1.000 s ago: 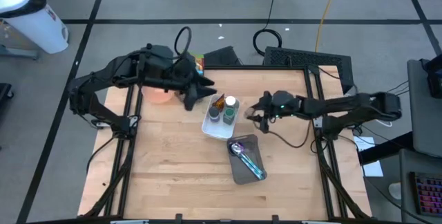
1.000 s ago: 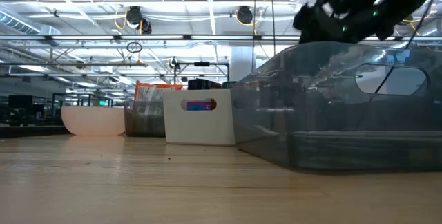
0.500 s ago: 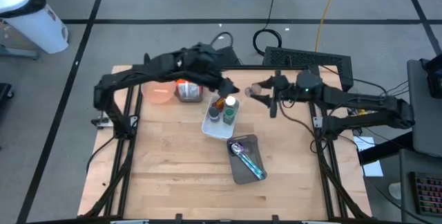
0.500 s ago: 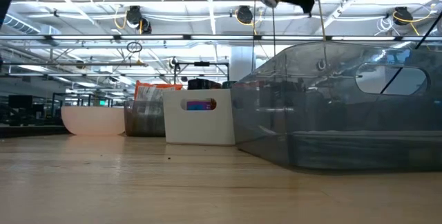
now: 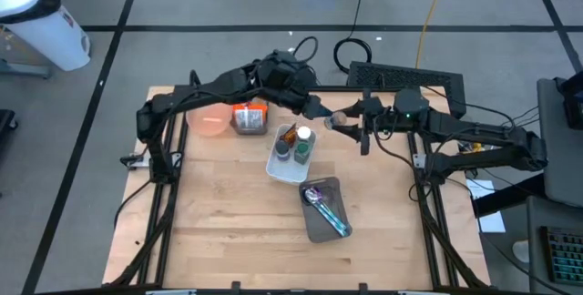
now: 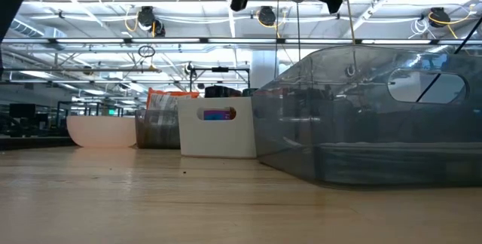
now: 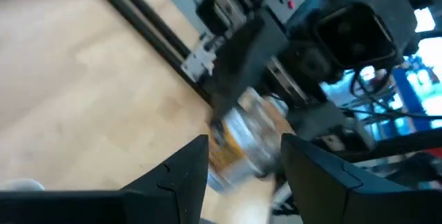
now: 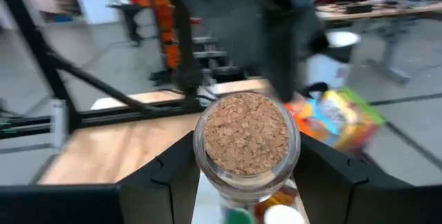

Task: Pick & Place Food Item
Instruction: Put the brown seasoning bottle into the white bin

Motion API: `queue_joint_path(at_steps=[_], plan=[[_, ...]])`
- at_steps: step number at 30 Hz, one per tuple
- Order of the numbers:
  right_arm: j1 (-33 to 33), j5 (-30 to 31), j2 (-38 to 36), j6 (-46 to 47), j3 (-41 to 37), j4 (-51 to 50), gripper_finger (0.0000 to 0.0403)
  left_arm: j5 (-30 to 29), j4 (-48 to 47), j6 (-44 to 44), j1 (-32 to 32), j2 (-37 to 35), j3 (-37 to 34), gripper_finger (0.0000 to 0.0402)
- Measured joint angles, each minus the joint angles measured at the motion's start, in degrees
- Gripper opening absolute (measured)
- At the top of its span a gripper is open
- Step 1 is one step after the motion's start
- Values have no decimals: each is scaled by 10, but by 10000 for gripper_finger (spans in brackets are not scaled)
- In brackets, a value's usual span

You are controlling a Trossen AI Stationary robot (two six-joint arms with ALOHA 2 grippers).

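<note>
From above, we see the right gripper (image 5: 333, 122) clamped on a cork-topped jar (image 5: 338, 118), raised at one o'clock from the white bin (image 5: 290, 169). The left gripper (image 5: 316, 107), jaws apart, faces it, seemingly for a handover. Right wrist view: fingers (image 8: 324, 175) flank the jar (image 8: 246, 141)

A light wooden counter (image 5: 228, 231) is carrying a pink bowl (image 5: 209, 122) and a clear tub (image 5: 250, 118) of snack packets along its far side. A white bin (image 5: 291, 166) holding bottles is sitting near the middle, with a grey tray (image 5: 321, 222) of cutlery just beside it, nearer the front.
</note>
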Motion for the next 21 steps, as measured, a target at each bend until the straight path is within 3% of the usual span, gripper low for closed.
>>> queue_joint_path(at_steps=[7,14,18,21], plan=[[-26,-148,10,72,0,-7,183,18,49,209,-6,0,0,189],[-71,-334,26,170,0,-4,183,42,23,339,-30,0,24,189],[-81,-448,56,261,0,63,183,10,4,428,-57,-2,38,189],[-76,-506,81,344,0,149,183,32,5,424,-60,1,38,189]])
